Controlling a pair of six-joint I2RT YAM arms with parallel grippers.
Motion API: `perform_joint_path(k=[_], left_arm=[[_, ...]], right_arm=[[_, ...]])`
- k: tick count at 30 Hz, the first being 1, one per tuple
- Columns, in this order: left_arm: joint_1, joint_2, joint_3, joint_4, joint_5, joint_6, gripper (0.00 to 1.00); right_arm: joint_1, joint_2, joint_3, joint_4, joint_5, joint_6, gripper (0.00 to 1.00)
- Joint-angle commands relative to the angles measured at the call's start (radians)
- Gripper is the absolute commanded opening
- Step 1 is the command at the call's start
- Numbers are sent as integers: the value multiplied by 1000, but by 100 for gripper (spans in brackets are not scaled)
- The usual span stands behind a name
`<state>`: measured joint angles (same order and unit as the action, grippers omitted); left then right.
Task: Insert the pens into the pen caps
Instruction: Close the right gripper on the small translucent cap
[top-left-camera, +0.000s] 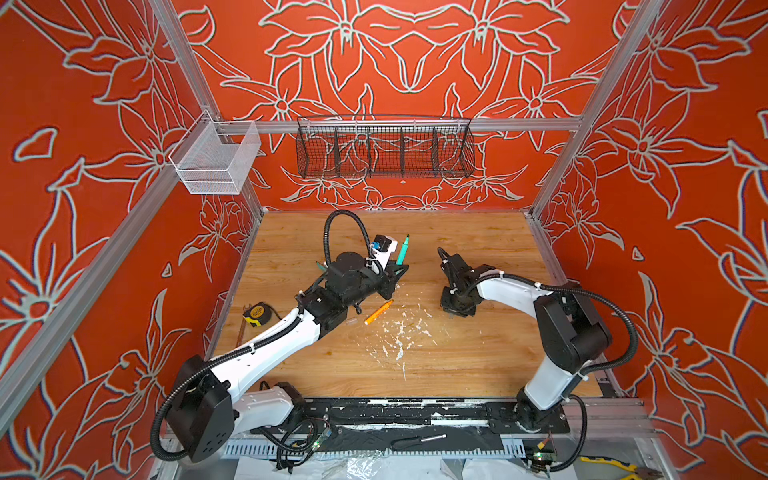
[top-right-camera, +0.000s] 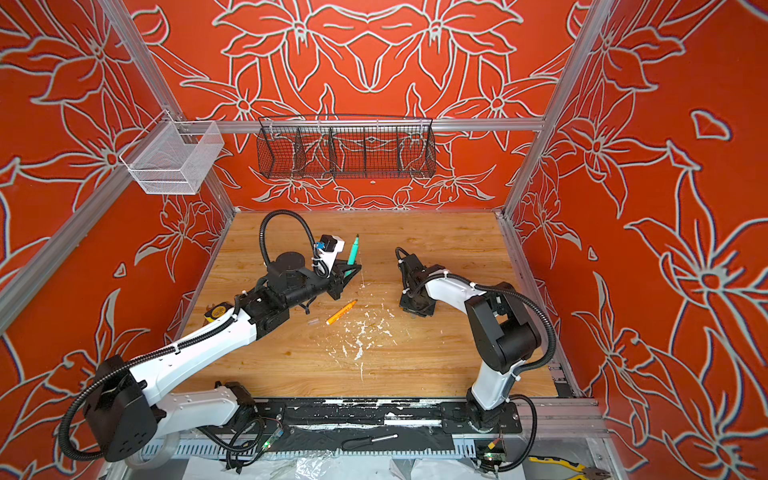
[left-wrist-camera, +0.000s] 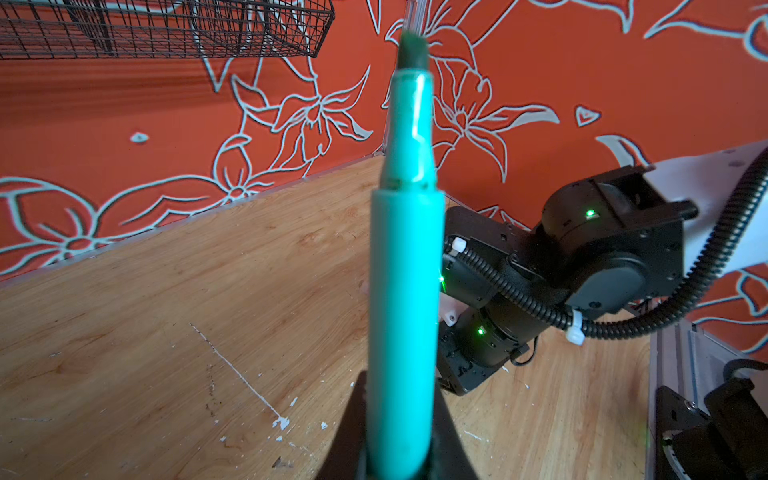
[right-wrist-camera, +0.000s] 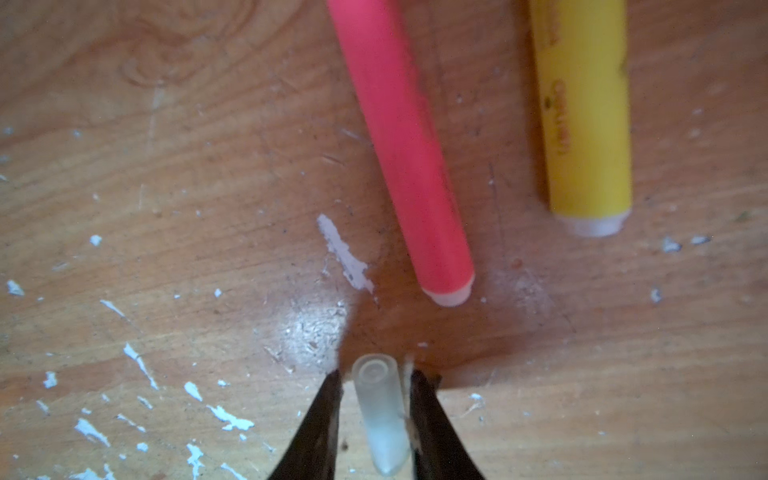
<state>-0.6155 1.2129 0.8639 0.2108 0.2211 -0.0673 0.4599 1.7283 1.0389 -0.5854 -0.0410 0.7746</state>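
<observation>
In a top view, the left gripper (top-left-camera: 398, 271) was clenched on the teal pen (top-left-camera: 402, 250), tip raised, apparently offered for capping. Left wrist: pen stood upright in the jaws. Right wrist: the right gripper (right-wrist-camera: 376, 374) stood parted astride a clear cap (right-wrist-camera: 380, 409), not yet gripping, near the pink pen (right-wrist-camera: 399, 145)

Lab cell — aluminium frame (top-left-camera: 519, 124) (patterned walls (top-left-camera: 415, 62))

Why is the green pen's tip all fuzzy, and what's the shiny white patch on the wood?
Left wrist view: the teal pen sits so close to the lens that its dark tip blurs. Right wrist view: light glare whitens the table just past the clear cap, the right claw throws a shadow, and the pink pen looks soft.
</observation>
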Motion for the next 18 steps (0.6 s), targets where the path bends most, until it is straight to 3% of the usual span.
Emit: perform_joint_path(k=[1, 10, 18], left_arm=[[-4, 3, 26, 4, 10, 0, 0], [-5, 8, 29, -5, 9, 3, 0], [-6, 11, 28, -6, 8, 4, 0]], right_arm=[[3, -13, -23, 0, 6, -6, 30], [0, 27, 58, -70, -1, -126, 26], [-3, 51, 65, -83, -3, -158, 23]])
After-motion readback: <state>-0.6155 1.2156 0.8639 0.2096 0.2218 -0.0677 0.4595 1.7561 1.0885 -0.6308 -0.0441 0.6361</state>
